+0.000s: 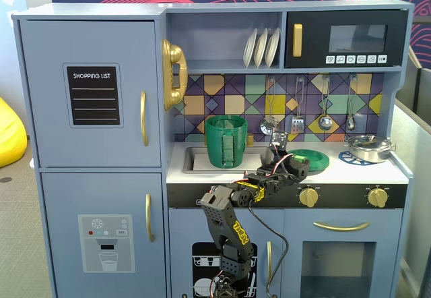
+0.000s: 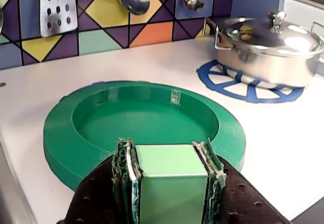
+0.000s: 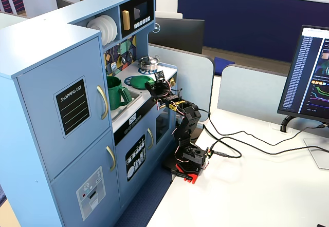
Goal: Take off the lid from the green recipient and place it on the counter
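In a fixed view we saw the recipient standing open in the sink at left, and to its right the lid lay on the counter, apart from the pot. Our hand sat at the lid's near rim and gripped it. We judged placing not yet done: the lid was still in our grip.

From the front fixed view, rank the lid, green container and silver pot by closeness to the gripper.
1. The lid, on the counter just right of the gripper.
2. The green container, left, in the sink.
3. The silver pot, far right on the burner.
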